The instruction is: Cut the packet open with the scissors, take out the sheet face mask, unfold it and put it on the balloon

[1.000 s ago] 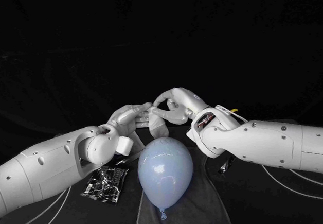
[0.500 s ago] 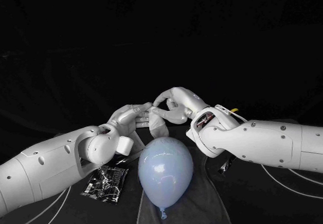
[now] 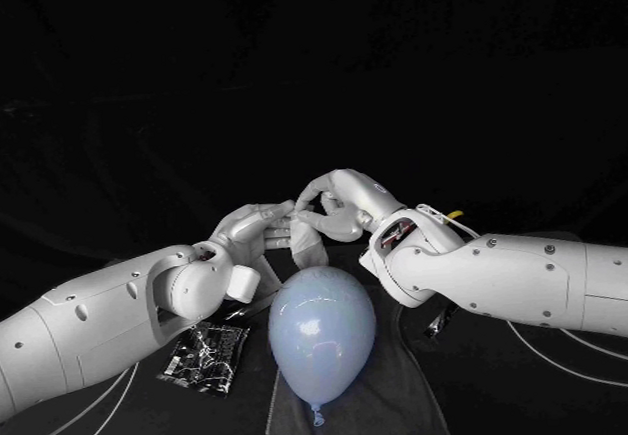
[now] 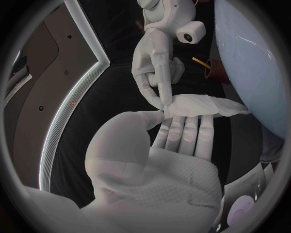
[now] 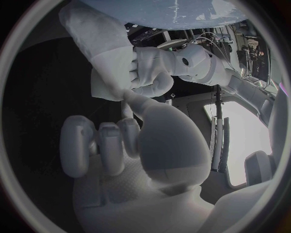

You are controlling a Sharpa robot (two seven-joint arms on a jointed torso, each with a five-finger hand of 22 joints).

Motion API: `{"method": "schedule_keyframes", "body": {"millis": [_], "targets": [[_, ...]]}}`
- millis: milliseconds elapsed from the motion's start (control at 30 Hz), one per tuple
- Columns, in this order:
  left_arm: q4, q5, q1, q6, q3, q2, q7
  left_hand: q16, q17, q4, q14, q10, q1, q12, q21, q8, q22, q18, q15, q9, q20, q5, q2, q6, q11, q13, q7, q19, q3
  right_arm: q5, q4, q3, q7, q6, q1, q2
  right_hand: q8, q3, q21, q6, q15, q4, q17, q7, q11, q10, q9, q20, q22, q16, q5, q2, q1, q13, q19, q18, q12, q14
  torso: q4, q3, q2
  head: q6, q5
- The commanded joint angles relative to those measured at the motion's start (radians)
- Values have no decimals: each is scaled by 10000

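Note:
A pale blue balloon (image 3: pixel 322 327) lies on a dark cloth (image 3: pixel 399 402) in front of me, its knot toward me. Just beyond its far end both hands meet above the table. The folded white sheet face mask (image 3: pixel 305 240) hangs between them. In the left wrist view the mask (image 4: pixel 203 105) lies across the fingertips of my left hand (image 4: pixel 172 145), under its thumb, beside the balloon (image 4: pixel 254 63). My right hand (image 4: pixel 154 68) pinches one end of it. The right wrist view shows the mask (image 5: pixel 100 48) pinched by my right hand (image 5: pixel 121 141), with my left hand (image 5: pixel 152 73) behind it.
The black packet with silver print (image 3: pixel 205 356) lies on the table left of the balloon, under my left forearm. A small dark object (image 3: pixel 439 319) lies right of the cloth, under my right forearm. Cables trail along the table's near corners.

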Motion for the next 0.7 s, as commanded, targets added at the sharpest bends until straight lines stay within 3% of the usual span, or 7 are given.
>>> {"method": "schedule_keyframes", "body": {"millis": [33, 700], "targets": [[21, -47, 23, 164, 23, 10, 182, 43, 10, 5, 58, 48, 85, -9, 56, 24, 12, 178, -24, 18, -19, 39, -15, 41, 7, 3, -40, 67, 47, 88, -33, -4, 86, -204, -11, -46, 157, 25, 79, -76, -70, -74, 2627, -70, -57, 92, 133, -97, 2167, 41, 1, -29, -66, 1351, 420, -171, 85, 1057, -1, 3, 2, -1, 0], [-21, -47, 24, 54, 23, -52, 226, 41, 11, 9, 61, 53, 101, -12, 58, 31, 12, 178, -24, 23, -23, 38, -35, 43, 6, 2, -45, 77, 73, 462, 154, -5, 312, -600, -14, -415, 555, 274, 223, -215, -116, -95, 2627, -109, -103, 221, 385, -148, 2205, 41, 5, 101, -219, 1493, 470, -200, 235, 1057, 0, 1, 2, -9, -28]]}}
